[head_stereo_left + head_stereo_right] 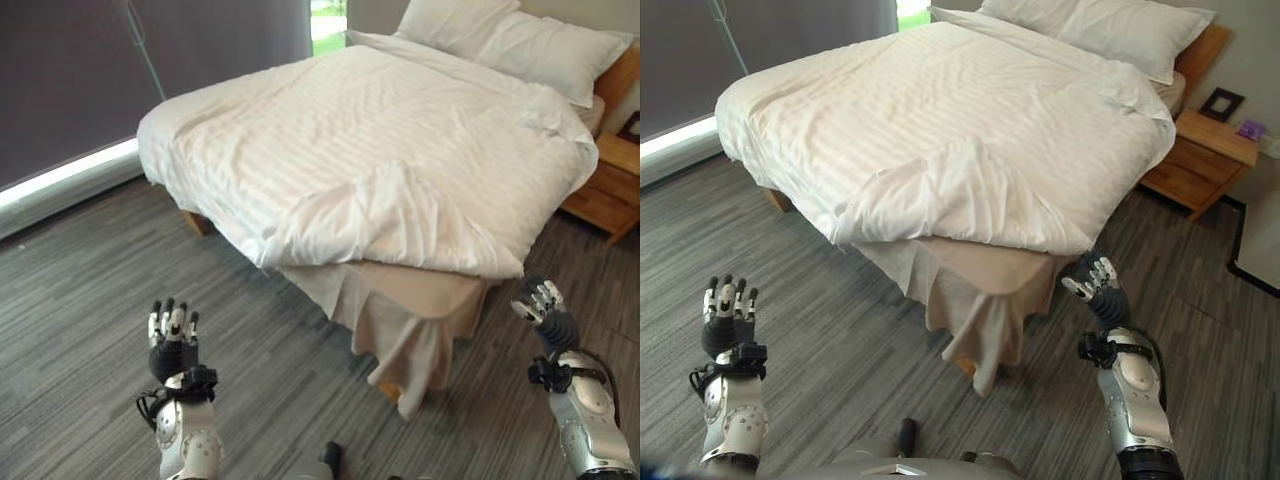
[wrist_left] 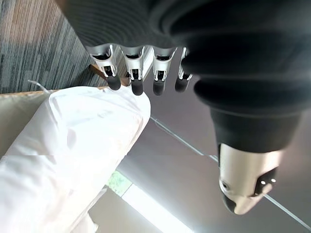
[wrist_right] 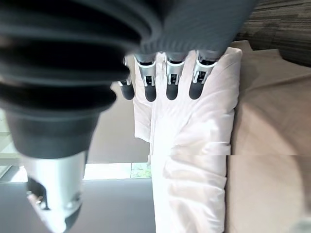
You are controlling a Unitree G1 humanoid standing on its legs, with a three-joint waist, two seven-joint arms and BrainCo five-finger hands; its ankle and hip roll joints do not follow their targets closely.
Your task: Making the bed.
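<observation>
In your left eye view, the wide bed [image 1: 420,300] stands ahead on grey striped carpet floor [image 1: 90,300], covered by a white striped duvet [image 1: 370,140]. The duvet's near corner lies folded back in a rumpled flap, baring the beige mattress edge and the pale bed skirt [image 1: 400,340] that hangs to the floor. Two white pillows [image 1: 520,40] lie at the head. A wooden nightstand [image 1: 610,185] stands just beside the bed's far side, and a dark roller blind [image 1: 90,70] covers the window wall. Your left robot hand [image 1: 172,338] is raised over the carpet, fingers straight, holding nothing.

In your right eye view, the right robot hand [image 1: 1095,283] hangs near the bared bed corner, apart from the cloth.

Your left wrist view shows straight fingers [image 2: 135,77] before the duvet.

Your right wrist view shows the same: extended fingers [image 3: 172,80], empty, duvet beyond.
</observation>
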